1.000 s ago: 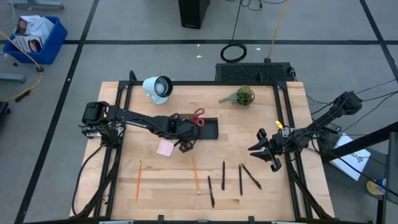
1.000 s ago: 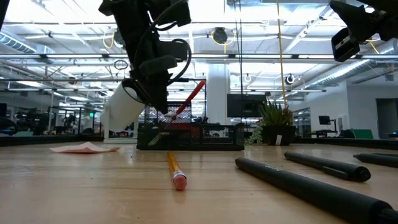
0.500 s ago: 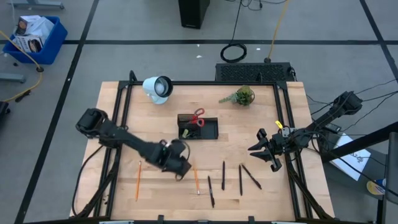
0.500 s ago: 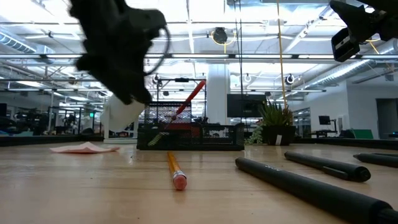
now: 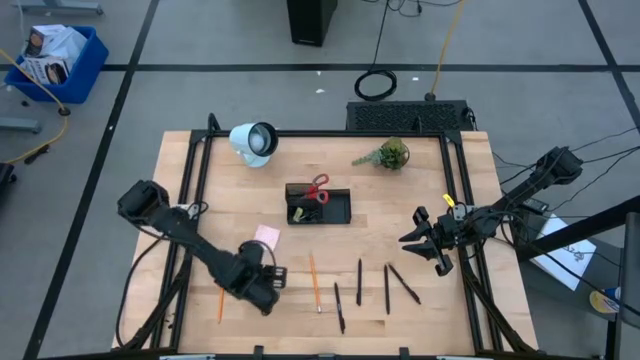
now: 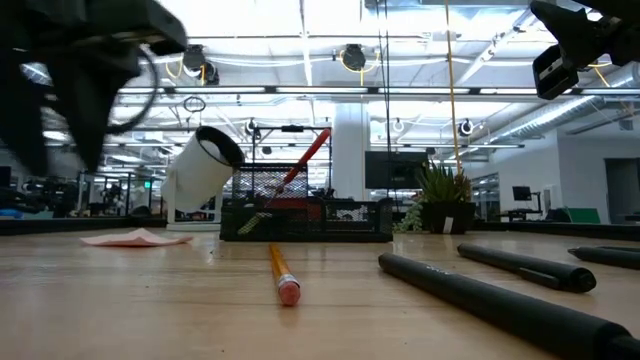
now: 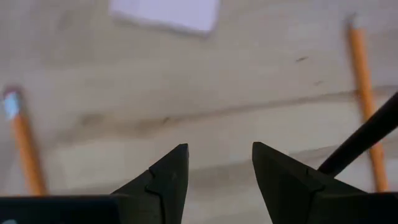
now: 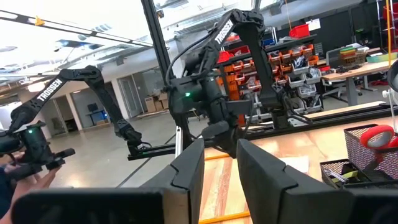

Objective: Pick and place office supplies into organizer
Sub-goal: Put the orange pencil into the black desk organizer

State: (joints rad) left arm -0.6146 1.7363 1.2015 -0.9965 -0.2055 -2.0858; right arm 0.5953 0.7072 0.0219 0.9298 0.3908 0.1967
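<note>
Scissors (image 5: 318,188) upright in organizer (image 5: 335,208); left hand (image 5: 262,290) parted, empty; right hand (image 5: 432,246) narrow.

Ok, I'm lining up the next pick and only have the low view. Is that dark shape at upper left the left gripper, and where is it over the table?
Observer: Yes. The left gripper hovers over the table, between the left pencil and the middle pencil.
Operator: Is it holding anything?
Observer: No. The left wrist view shows its jaws open, with only bare table between them.
Operator: And the other arm?
Observer: The right gripper waits at the table's right side, near the black pens.
</note>
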